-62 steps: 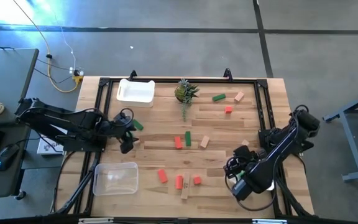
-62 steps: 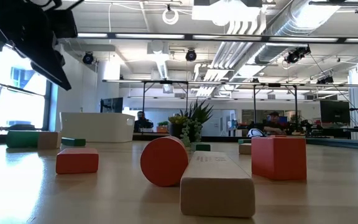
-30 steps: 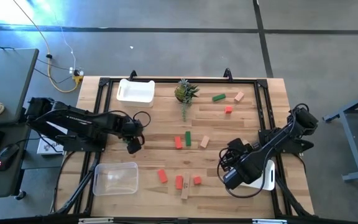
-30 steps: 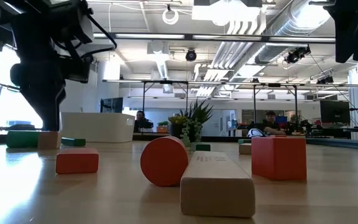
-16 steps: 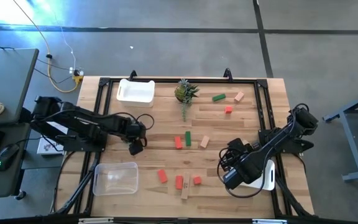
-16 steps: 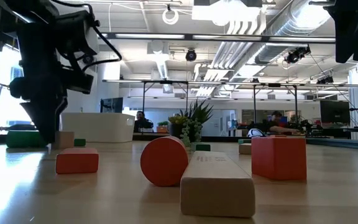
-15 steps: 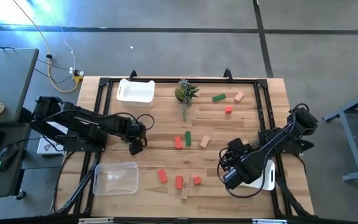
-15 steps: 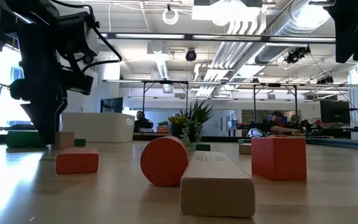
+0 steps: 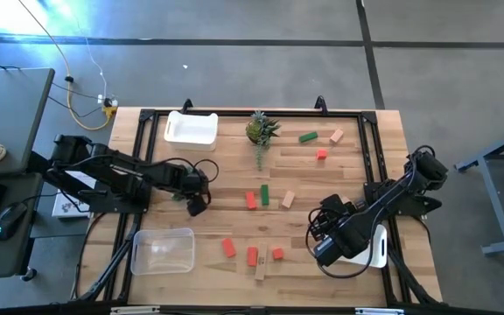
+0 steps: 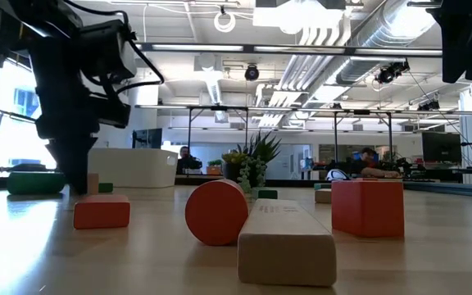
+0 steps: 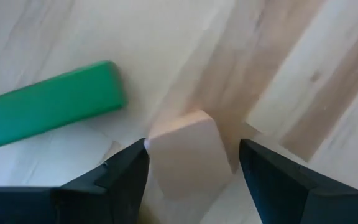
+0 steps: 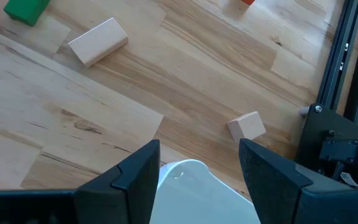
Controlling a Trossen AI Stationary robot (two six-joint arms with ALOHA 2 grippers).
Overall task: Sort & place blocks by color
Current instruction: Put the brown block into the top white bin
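High view: left gripper [image 9: 196,204] low over the table's left-centre; right gripper [image 9: 326,249] parked above a white bin [image 9: 373,248] at the right edge. Blocks lie scattered mid-table, among them 1 green bar [image 9: 265,194] beside a red one [image 9: 251,200].

Low view: left gripper [image 10: 74,184] reaches the tabletop, a tan block [image 10: 93,183] at its tip.

Left wrist view: fingers [image 11: 120,171] spread wide, straddling the tan block [image 11: 188,152] without clamping it; a green bar [image 11: 48,104] lies near.

Right wrist view: fingers [image 12: 140,167] parted, holding nothing; 2 tan blocks [image 12: 98,41] visible
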